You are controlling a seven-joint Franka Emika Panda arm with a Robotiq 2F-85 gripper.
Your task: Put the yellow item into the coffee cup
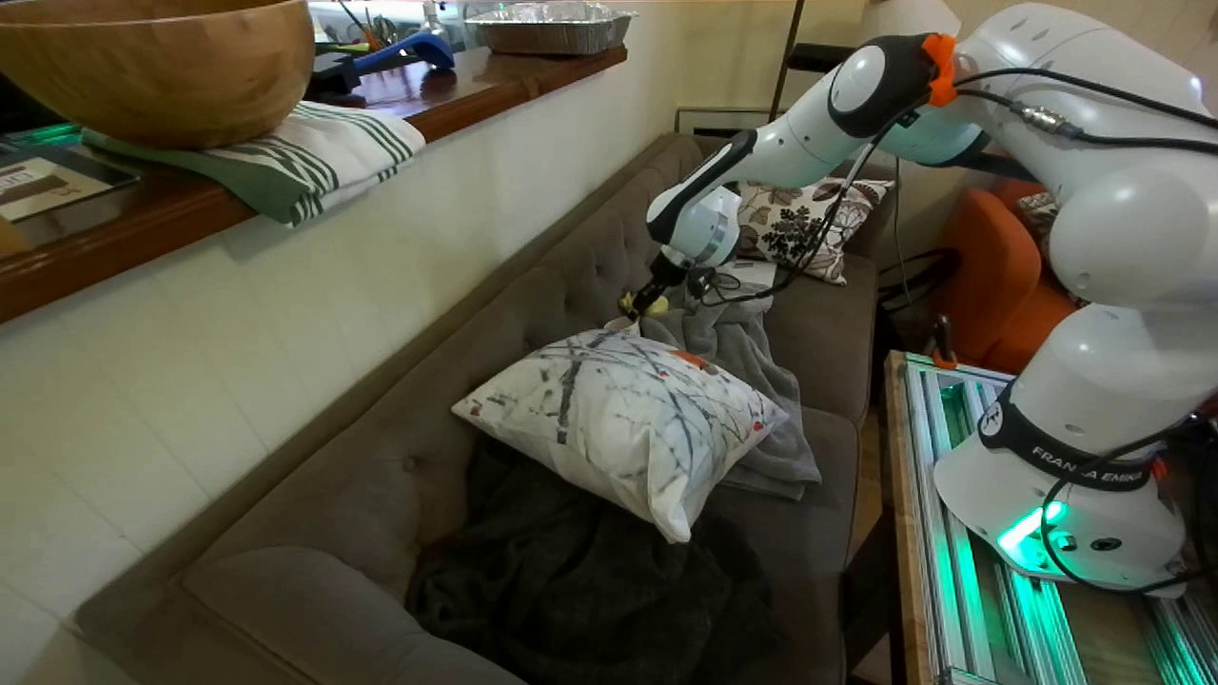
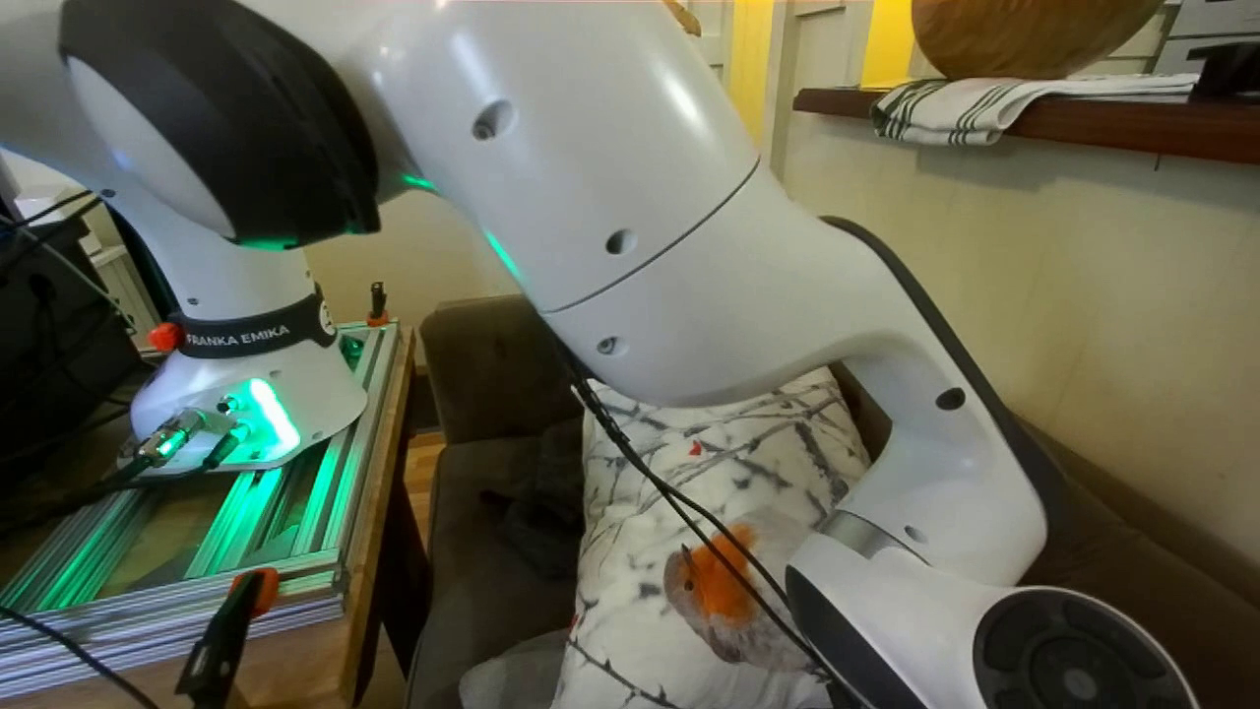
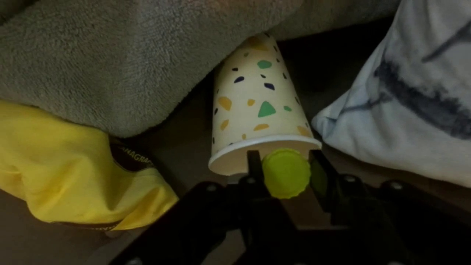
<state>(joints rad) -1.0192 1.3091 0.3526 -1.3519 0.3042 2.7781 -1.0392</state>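
Note:
The yellow item is a small round yellow cap with a ridged edge (image 3: 286, 175), in the wrist view. My gripper (image 3: 284, 152) is opening around it, with a dark finger on each side. The coffee cup (image 3: 257, 106) is a pale paper cup with coloured spots. It lies tilted with its mouth towards the gripper and its base under a grey blanket. The cap and fingertips appear in front of the cup's mouth; whether they are inside the rim I cannot tell. In an exterior view the gripper (image 1: 639, 306) is just above the cup (image 1: 623, 325), small there. The cap cannot be made out there.
A yellow cloth thing (image 3: 81, 169) lies left of the cup. The grey blanket (image 3: 110, 55) hangs over the cup's base. A patterned cushion (image 3: 415, 99) stands close on the right; it also shows in an exterior view (image 1: 618, 409). The sofa back (image 1: 533, 295) runs behind.

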